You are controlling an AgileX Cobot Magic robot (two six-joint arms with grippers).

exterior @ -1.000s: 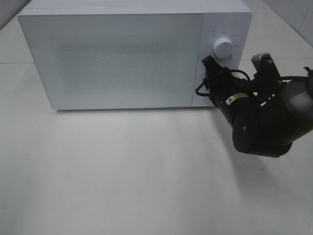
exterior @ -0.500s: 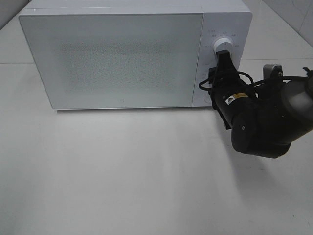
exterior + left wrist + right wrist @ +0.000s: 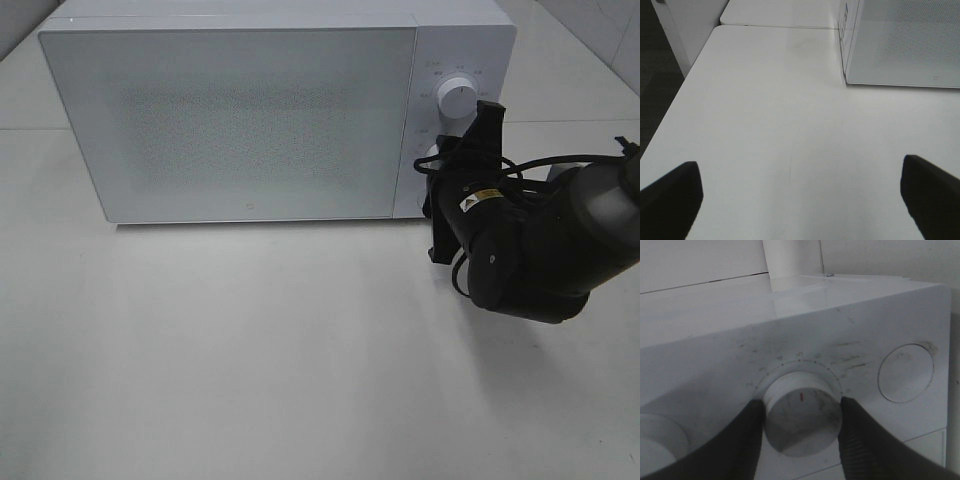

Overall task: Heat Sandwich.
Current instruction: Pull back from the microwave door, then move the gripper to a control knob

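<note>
Turning in place, the right gripper now brackets the lower dial, seemingly clasping it; the left gripper hangs wide open above the bench.

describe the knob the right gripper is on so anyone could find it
Start at the white microwave, control strip right of its door. Two round white knobs sit there; take the lower knob, not the upper knob. It has a red tick and the right gripper clamps it.
</note>
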